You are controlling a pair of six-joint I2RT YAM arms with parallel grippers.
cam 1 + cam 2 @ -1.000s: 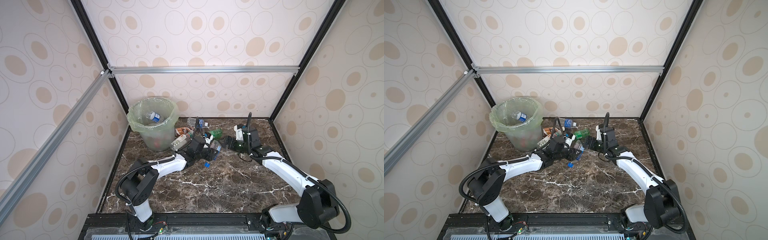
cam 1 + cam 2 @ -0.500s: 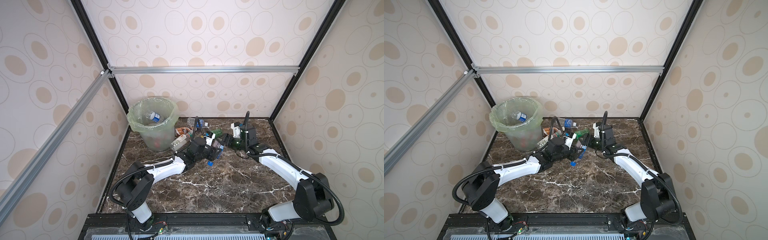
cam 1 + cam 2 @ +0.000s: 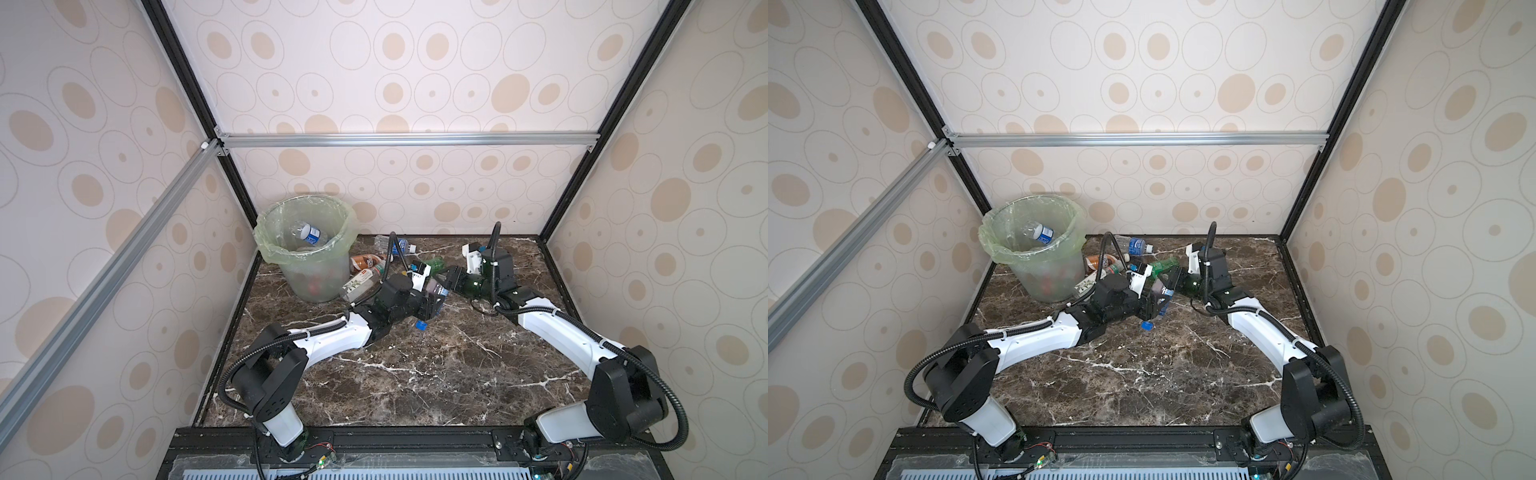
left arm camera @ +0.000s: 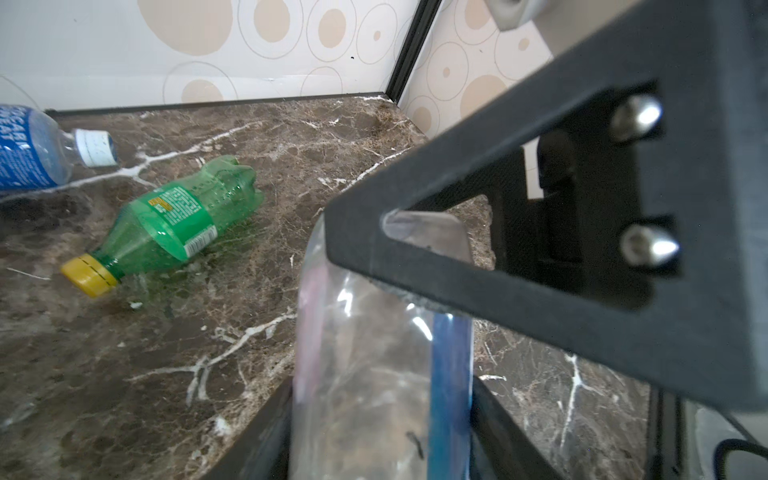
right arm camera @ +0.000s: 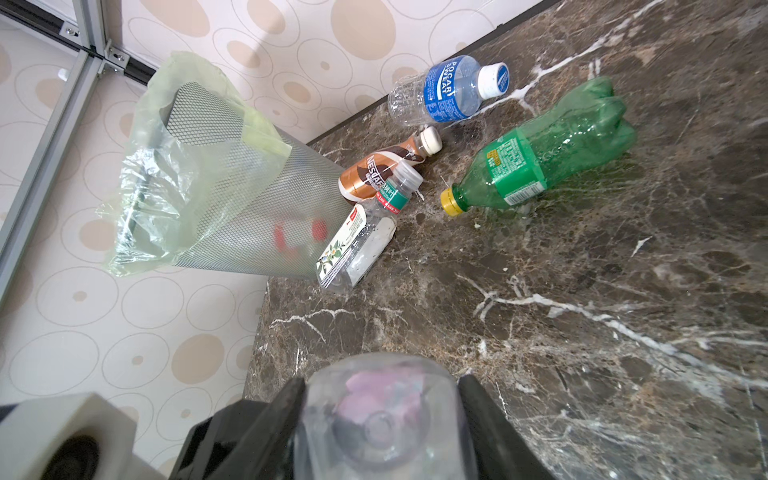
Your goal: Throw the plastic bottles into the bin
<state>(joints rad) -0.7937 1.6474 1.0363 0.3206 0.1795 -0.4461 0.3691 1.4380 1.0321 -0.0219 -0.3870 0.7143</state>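
Right tool (image 5: 381, 388) has come in and clamped the clear bottle (image 4: 374, 365), mid-air, right of the bin (image 3: 266, 249). Left tool (image 3: 433, 297) straddles it too (can't tell if it's gripping). Risk: left lets go early, slick plastic slips, drops short of the bin.

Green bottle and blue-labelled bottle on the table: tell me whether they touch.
Apart. The left wrist view shows a strip of bare marble tabletop between the green bottle and the blue-labelled bottle.

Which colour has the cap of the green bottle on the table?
Yellow; the cap of the green bottle shows best in the right wrist view.
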